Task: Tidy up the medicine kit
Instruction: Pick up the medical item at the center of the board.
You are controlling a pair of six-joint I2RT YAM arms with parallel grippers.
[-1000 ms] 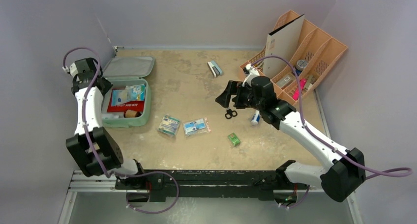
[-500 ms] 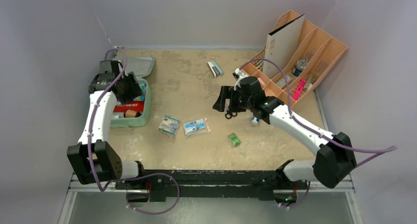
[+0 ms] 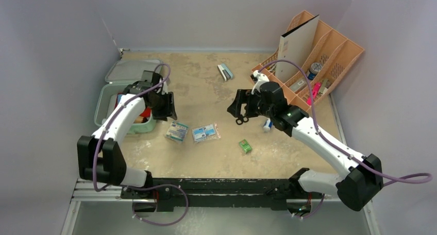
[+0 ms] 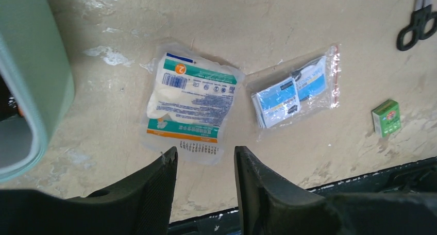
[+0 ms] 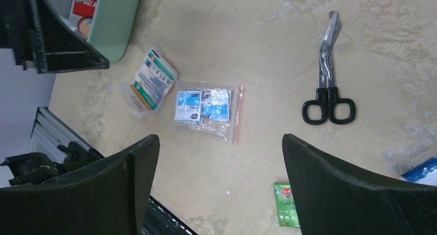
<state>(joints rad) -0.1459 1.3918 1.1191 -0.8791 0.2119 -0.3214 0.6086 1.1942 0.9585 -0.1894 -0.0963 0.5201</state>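
The mint-green medicine kit (image 3: 108, 88) lies open at the left; its wall also shows in the left wrist view (image 4: 31, 75) and the right wrist view (image 5: 111, 18). A red pouch inside is partly hidden by my left arm. My left gripper (image 3: 167, 105) is open and empty, above the table just right of the kit; in its wrist view (image 4: 204, 157) a white-and-green gauze packet (image 4: 191, 104) lies just ahead. My right gripper (image 3: 236, 103) is open and empty above black-handled scissors (image 3: 241, 119). A clear bag of blue sachets (image 3: 205, 132) and a small green box (image 3: 245, 146) lie between.
A peach-orange slotted organizer (image 3: 335, 52) stands at the back right with a white folder and small items. A blue-white tube (image 3: 267, 124) lies under the right arm. A small white-and-blue stapler (image 3: 225, 71) lies at the back middle. Walls close in left, back and right.
My left gripper has swung from the back left over the kit to just right of it, toward the gauze packet. My right gripper has shifted slightly near the scissors.
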